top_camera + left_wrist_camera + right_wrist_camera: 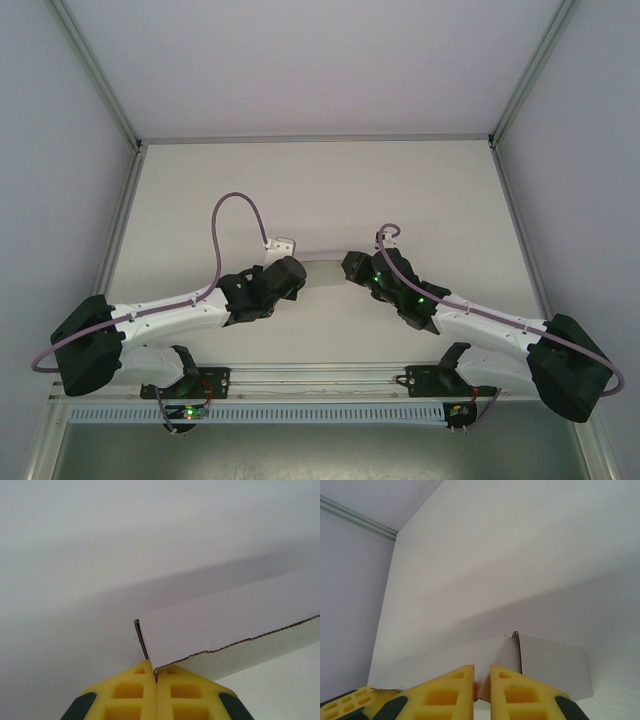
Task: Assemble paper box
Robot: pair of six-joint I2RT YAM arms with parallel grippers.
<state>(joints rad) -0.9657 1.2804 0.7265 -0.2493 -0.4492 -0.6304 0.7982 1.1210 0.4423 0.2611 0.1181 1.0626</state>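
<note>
At the middle of the white table (320, 190), we see the left arm (165, 318) and the right arm (490, 325) reaching inward toward each other, with the paper box (225, 625) spanning the gap between them as a long white paperboard piece with a rough brown cut edge. Our left gripper (156, 674) has its yellow fingers pressed together on one corner of the box. Our right gripper (482, 682) pinches the opposite end, its fingers nearly touching with a thin edge of board between them.
</note>
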